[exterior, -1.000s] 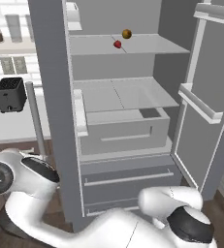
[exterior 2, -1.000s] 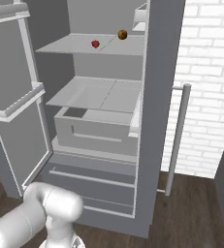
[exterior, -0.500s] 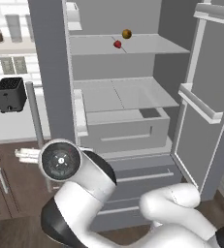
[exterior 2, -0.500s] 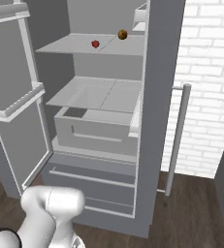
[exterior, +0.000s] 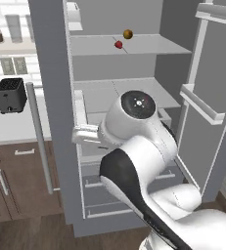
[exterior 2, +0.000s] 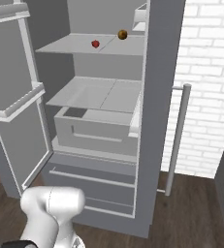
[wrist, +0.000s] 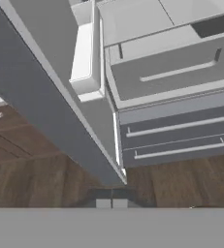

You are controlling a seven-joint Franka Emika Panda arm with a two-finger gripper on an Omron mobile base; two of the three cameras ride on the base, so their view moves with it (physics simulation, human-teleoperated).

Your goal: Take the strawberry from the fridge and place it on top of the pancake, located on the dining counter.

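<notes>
With the fridge (exterior 2: 147, 97) open, the empty tool (wrist: 111, 202), tips together, should rise and spread before nearing the strawberry (exterior: 118, 44) beside an orange-brown fruit (exterior: 127, 34).

Both doors of the fridge (exterior 2: 147, 121) stand swung wide, so the front of the upper shelf (exterior 2: 79, 45) is open to reach, with free room above and before the strawberry (exterior 2: 95, 44). The orange-brown fruit (exterior 2: 122, 35) sits near it, slightly behind and apart. The door bins (exterior: 85, 132) jut inward on the left edge, probably narrowing that side.
</notes>
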